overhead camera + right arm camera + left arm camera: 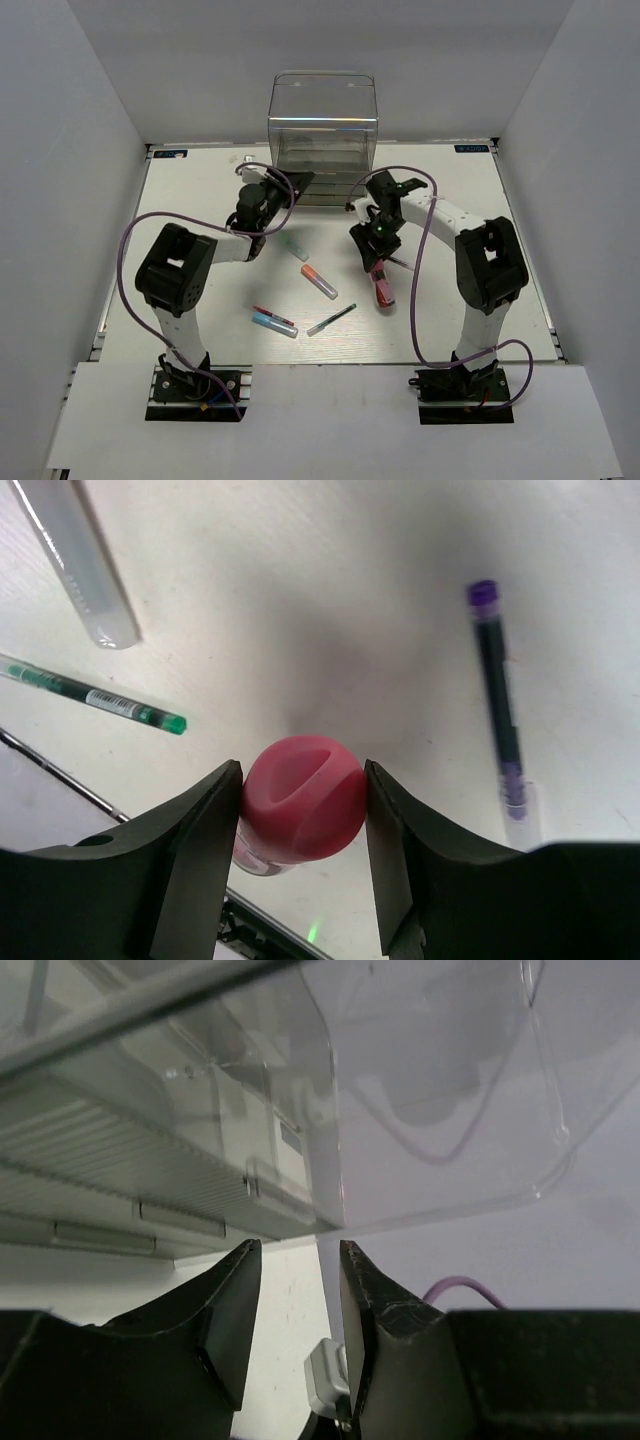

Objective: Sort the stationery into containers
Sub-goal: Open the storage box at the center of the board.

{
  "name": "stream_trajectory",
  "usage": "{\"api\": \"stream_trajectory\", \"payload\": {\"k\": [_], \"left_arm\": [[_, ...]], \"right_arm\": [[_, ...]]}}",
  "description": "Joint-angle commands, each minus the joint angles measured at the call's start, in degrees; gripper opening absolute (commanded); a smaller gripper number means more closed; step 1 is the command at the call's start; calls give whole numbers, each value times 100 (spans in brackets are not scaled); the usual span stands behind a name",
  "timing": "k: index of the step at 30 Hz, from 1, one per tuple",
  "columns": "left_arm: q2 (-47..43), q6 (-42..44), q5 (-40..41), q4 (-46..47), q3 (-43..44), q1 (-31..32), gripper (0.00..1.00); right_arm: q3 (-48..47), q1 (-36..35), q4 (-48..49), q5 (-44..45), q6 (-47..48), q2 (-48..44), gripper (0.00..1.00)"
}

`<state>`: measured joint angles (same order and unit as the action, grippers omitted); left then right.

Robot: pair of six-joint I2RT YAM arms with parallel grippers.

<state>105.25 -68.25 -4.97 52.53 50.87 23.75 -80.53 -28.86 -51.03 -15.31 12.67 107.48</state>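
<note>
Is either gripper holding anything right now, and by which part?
The right gripper is shut on the red-pink marker, clamped across its cap end. The left gripper has nothing visible between its fingers and faces the clear box.

White table, matte surface. Lying directly on it: clear drawer box, top centre of the frame at the far edge; green-capped marker, centre; orange-capped marker, just lower right of it; thin green pen, lower centre; blue-capped marker with thin red pen close alongside, lower left of centre; purple-capped pen, right side of the right wrist view.
</note>
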Motion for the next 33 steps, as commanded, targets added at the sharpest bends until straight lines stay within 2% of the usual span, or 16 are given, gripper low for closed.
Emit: {"api": "stream_trajectory", "payload": {"k": [1,10,18,20,21,23,24,26,33], "left_arm": [[213,-136,154,108,536,77,48],[882,-75,558,-287,1187,77,41],[936,-22,761,-507,1302,77,41],[988,-22,840,-454,1302,77,35],[988,-22,901,-394,1302,77,25],[988,-22,902,-314,1302,77,16],[988,-22,902,-262,1302,77,7],[928,30,902,-261,1302,77,0],[453,189,770,-33,776,77,0]], "right_arm": [[-226,179,189,-182,113,-175,0],[-138,504,330,-350,183,-324,0],[2,663,418,-508,166,-465,0],[29,663,418,-534,175,-518,0],[46,697,435,-552,183,-552,0],[73,698,470,-578,201,-605,0],[81,698,479,-578,236,-632,0],[99,680,558,-622,324,-772,0],[354,672,971,-780,658,-1299,0]]}}
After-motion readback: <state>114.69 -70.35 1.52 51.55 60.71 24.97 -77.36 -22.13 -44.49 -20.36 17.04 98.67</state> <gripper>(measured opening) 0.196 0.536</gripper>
